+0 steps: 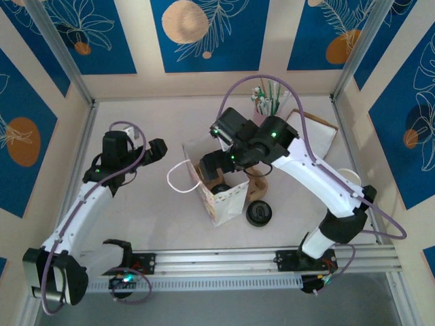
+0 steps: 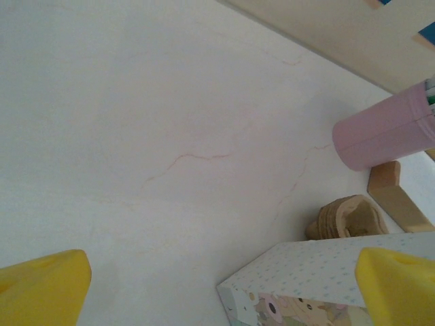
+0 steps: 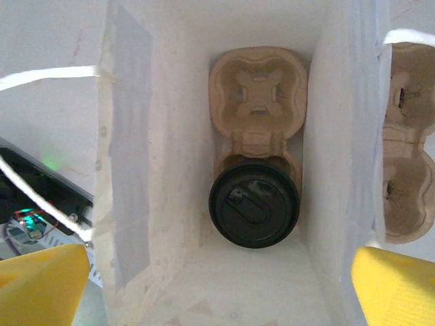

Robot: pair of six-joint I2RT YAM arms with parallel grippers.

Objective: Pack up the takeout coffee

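Note:
A patterned paper bag (image 1: 224, 197) stands open at the table's middle. Looking down into the bag (image 3: 149, 170), I see a cardboard cup carrier (image 3: 257, 95) on its floor. The takeout coffee (image 3: 253, 204) sits in the carrier's near slot, and its black lid hides the white wall beneath. My right gripper (image 1: 219, 165) hovers over the bag's mouth, open, its yellow fingertips (image 3: 47, 282) spread wide of the cup with nothing between them (image 3: 217, 285). My left gripper (image 1: 158, 149) hangs open and empty left of the bag (image 2: 326, 272), above bare table (image 2: 217, 288).
A loose black lid (image 1: 259, 212) lies on the table right of the bag. A second cardboard carrier (image 3: 404, 170) rests against the bag's right side. The pink cup of straws (image 1: 262, 105) stands at the back, near a flat board (image 1: 316, 132). One white bag handle loops out to the left.

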